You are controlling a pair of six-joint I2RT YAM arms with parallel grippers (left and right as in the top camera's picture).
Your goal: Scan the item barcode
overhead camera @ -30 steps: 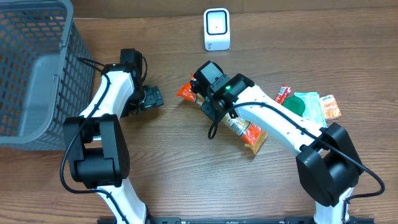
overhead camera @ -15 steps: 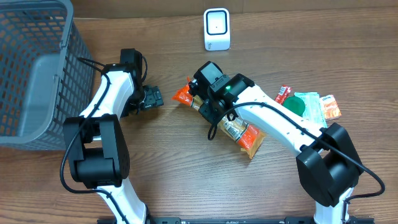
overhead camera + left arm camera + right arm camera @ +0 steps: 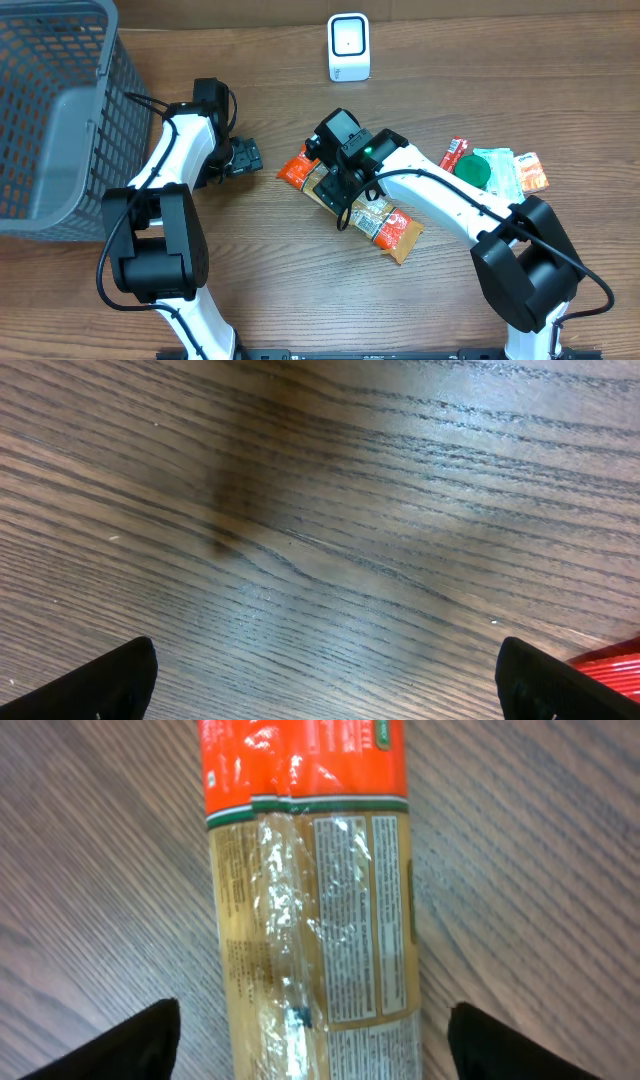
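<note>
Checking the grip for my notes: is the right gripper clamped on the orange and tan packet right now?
No, the right gripper has its fingers wide apart, with bare table showing on each side of the packet.

Counter (image 3: pixel 300 300): brown wood-grain top, fills the overhead view to every edge. Dark streaks run along the grain. Light soft, even; pale sheen in left wrist view.
</note>
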